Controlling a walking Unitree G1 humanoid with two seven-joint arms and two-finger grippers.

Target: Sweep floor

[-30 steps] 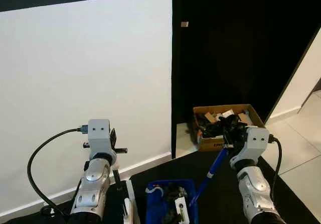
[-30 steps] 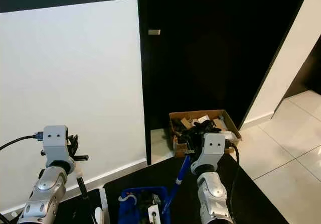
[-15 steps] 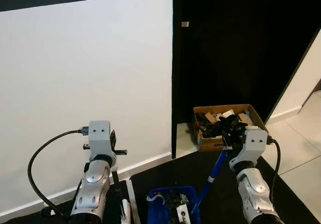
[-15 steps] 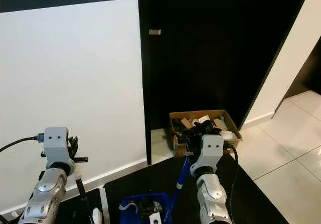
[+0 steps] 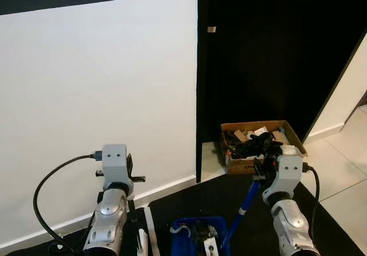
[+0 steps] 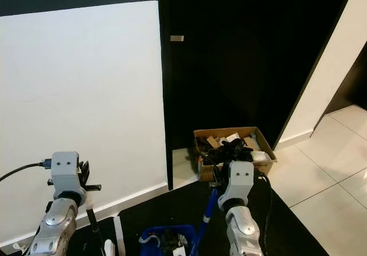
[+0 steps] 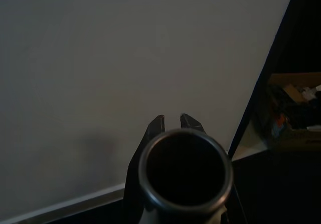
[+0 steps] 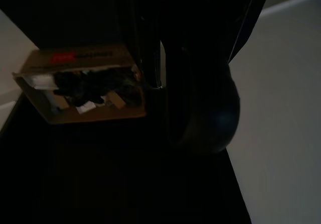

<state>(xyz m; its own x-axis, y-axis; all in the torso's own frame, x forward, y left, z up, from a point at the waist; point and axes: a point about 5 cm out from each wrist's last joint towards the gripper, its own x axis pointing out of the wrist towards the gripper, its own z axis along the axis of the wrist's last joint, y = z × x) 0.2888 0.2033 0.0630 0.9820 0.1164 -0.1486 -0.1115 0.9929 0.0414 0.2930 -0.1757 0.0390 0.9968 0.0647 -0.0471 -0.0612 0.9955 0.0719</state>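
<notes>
Both grippers are raised before the robot: the right gripper [image 5: 261, 163] is clamped on a blue handle [image 5: 245, 198] that slants down to a blue dustpan [image 5: 195, 234] on the dark mat [image 5: 195, 198], while the left gripper [image 7: 172, 123] is closed around a dark tube [image 7: 184, 169], its fingertips [image 7: 156, 122] close together beyond the rim. Just past the right gripper a cardboard box [image 5: 261, 144] of dark clutter sits on the floor against the black wall [image 5: 269, 55], beside the white wall [image 5: 97, 95]

Cardboard box [image 5: 259, 144] ahead (tiles [image 5: 344, 170] open)
</notes>
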